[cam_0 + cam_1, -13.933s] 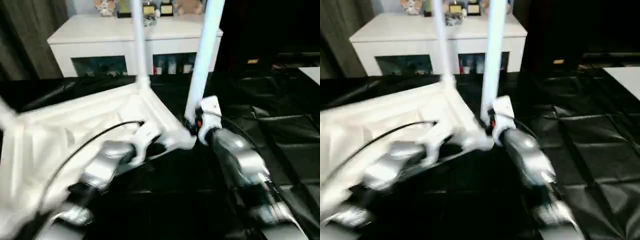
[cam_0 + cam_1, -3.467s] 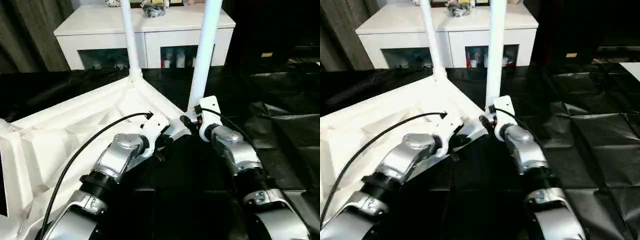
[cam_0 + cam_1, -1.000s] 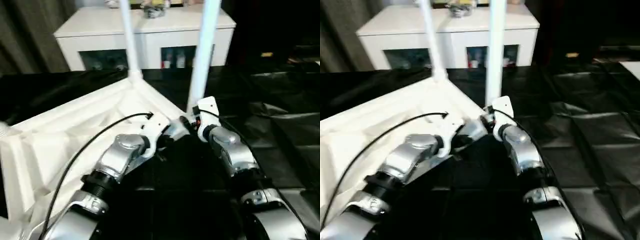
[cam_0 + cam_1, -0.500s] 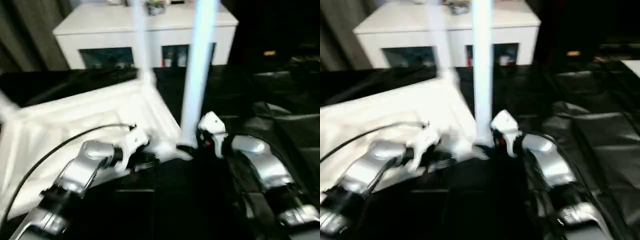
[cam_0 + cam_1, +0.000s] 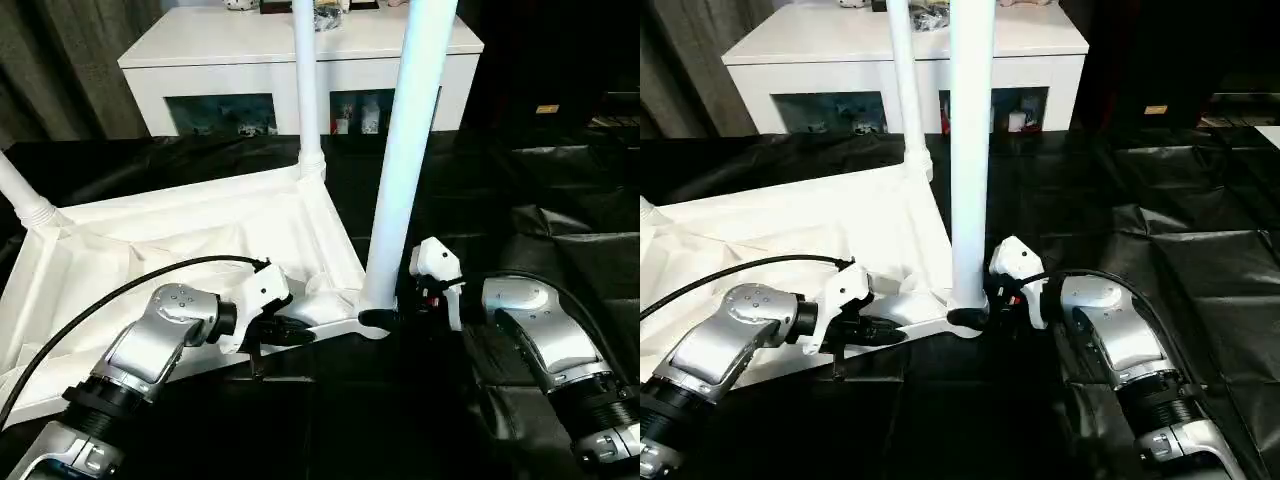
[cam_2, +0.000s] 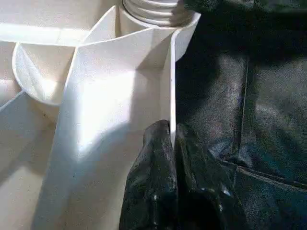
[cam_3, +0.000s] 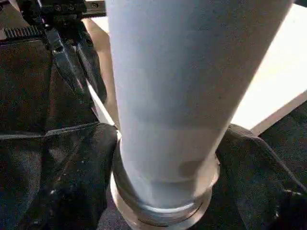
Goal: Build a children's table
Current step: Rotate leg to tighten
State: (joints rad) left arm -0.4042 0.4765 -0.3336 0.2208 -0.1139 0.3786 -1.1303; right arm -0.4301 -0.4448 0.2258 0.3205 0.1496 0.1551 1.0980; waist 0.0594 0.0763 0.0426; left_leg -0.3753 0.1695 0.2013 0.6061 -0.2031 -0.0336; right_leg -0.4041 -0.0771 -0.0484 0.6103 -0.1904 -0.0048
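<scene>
Wrist views: your left gripper (image 6: 171, 136) pinches the tabletop (image 5: 200, 240) wall; right gripper (image 7: 165, 158) straddles the leg (image 5: 410, 150). Twisting hard could tear that wall free.

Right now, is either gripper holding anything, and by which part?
The left gripper pinches the tabletop by its thin edge wall near the corner socket. The right gripper's fingers flank the near leg at its base.

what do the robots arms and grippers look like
Both forearms are rounded silver shells with black ribbed collars near the elbows. Each wrist carries a white angular block, the right one with a red spot. The left gripper and right gripper have glossy black fingers. Black cables loop along both arms.
</scene>
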